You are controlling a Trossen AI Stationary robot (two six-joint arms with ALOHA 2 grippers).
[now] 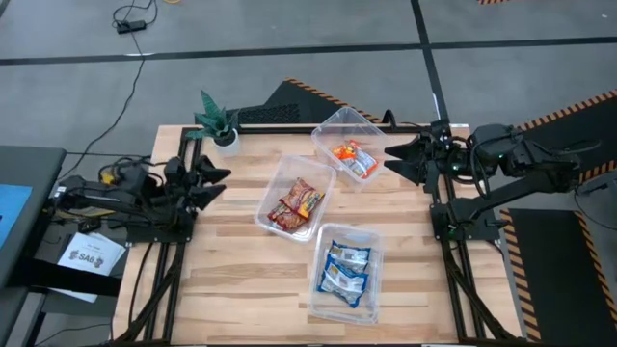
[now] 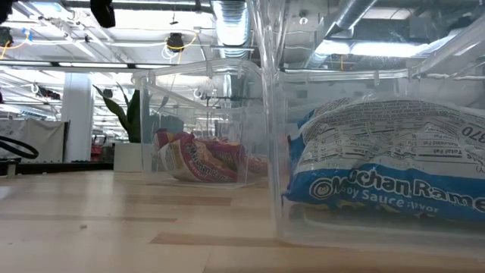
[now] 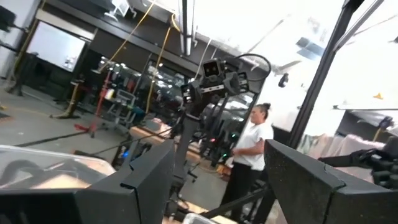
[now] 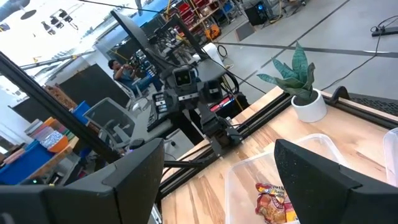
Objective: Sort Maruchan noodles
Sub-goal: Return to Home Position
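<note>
Three clear tubs hold the noodle packets. The orange-and-white packets (image 1: 354, 159) lie in the far tub (image 1: 330, 129). The dark red-and-yellow packets (image 1: 297, 204) lie in the middle tub (image 1: 268, 207), also seen in the low view (image 2: 198, 158) and right wrist view (image 4: 277, 202). The blue-and-white packets (image 1: 345, 270) lie in the near tub (image 1: 318, 299), close up in the low view (image 2: 394, 171). My left gripper (image 1: 224, 176) is moving, partly open, at the table's left edge. My right gripper (image 1: 390, 157) is open at the right edge, beside the far tub.
A small potted plant (image 1: 220, 123) stands at the far left corner of the table, also in the right wrist view (image 4: 298, 84). Bare wood (image 1: 231, 280) lies on the near left. A person (image 3: 252, 155) stands in the room beyond the table.
</note>
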